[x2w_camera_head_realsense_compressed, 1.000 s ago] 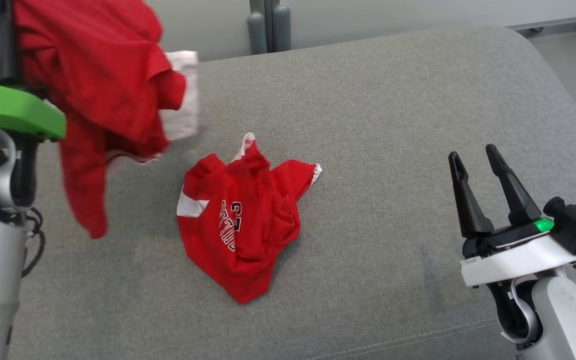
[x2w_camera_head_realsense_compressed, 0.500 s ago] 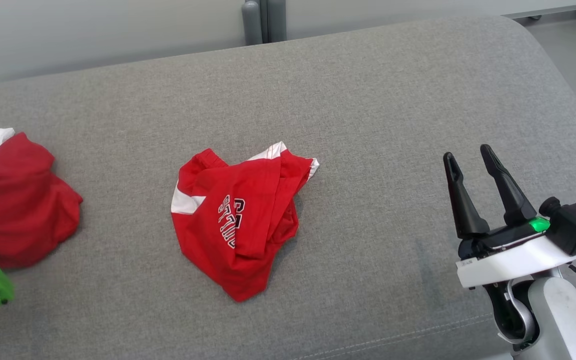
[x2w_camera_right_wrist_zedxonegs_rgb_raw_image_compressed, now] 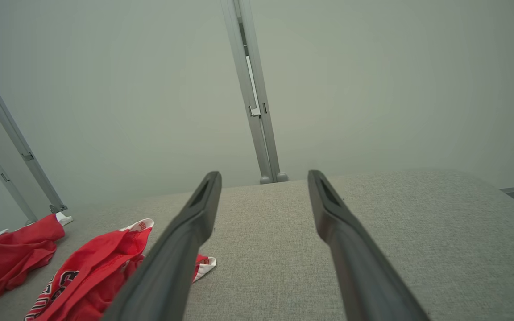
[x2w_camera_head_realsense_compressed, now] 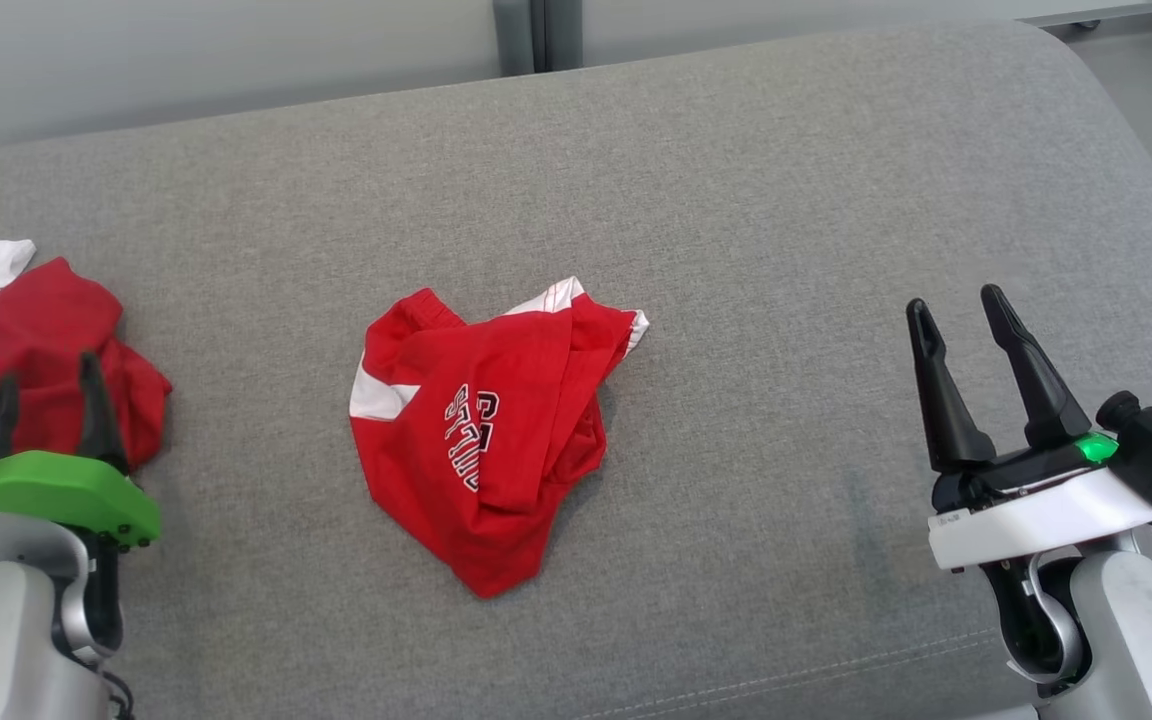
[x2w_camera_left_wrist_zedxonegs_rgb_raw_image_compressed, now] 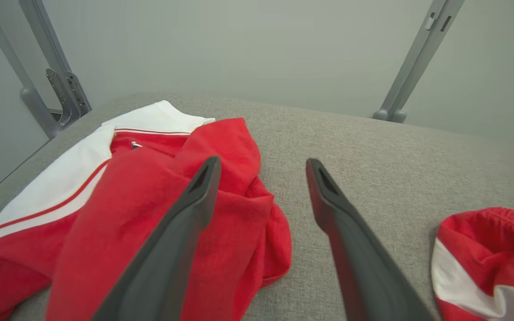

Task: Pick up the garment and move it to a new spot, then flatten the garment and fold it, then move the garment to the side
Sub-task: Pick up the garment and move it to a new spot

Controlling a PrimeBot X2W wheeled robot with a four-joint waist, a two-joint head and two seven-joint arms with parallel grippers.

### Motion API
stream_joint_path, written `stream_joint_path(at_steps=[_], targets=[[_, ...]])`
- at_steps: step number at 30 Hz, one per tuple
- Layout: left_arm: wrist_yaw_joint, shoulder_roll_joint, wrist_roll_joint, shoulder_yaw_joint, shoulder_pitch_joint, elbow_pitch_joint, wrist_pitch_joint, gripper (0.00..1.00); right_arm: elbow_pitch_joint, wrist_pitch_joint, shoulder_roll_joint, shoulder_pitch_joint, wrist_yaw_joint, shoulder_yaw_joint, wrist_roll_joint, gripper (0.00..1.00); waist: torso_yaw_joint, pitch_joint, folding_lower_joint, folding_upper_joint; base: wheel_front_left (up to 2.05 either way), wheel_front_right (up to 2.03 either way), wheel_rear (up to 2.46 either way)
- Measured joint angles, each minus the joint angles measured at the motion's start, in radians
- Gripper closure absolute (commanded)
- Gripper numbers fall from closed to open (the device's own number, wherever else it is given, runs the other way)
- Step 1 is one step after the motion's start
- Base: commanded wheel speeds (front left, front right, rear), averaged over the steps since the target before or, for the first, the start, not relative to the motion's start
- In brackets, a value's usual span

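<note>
Left gripper (x2w_camera_head_realsense_compressed: 46,372) spread wide and empty, beside the red and white garment (x2w_camera_head_realsense_compressed: 51,315) lying heaped at the grey couch's (x2w_camera_head_realsense_compressed: 756,200) left end, right gripper (x2w_camera_head_realsense_compressed: 954,300) likewise spread, empty, red shorts (x2w_camera_head_realsense_compressed: 481,430) crumpled mid-cushion between them.

A grey, coarse-woven cushion (x2w_camera_head_realsense_compressed: 786,200) carries everything. In the head view its far edge runs across at 12 o'clock and curves down in a rounded corner at 2 o'clock, and a stitched seam crosses the near side toward 5 o'clock. Close to the middle, a little toward 8 o'clock, lies a crumpled red garment (x2w_camera_head_realsense_compressed: 486,430) with white panels and dark-outlined lettering (too creased to read), its lowest fold pointing to 6 o'clock. Well apart from it, at the 9 o'clock edge, a second red garment (x2w_camera_head_realsense_compressed: 46,330) sits in a loose heap, its white part toward 10 o'clock. Bare grey fabric lies between the two.
</note>
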Motion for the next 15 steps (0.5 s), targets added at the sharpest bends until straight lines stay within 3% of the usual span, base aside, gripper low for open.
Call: stream_joint_path(at_steps=[15], targets=[[-0.118,-0.118,0.012,-0.185,-0.006,-0.141,0.019,0.00,0.014,0.002,0.004,0.000,0.006,0.038,0.020,0.00,0.024,-0.007,0.0000,0.0000,0.00,0.00,0.00]])
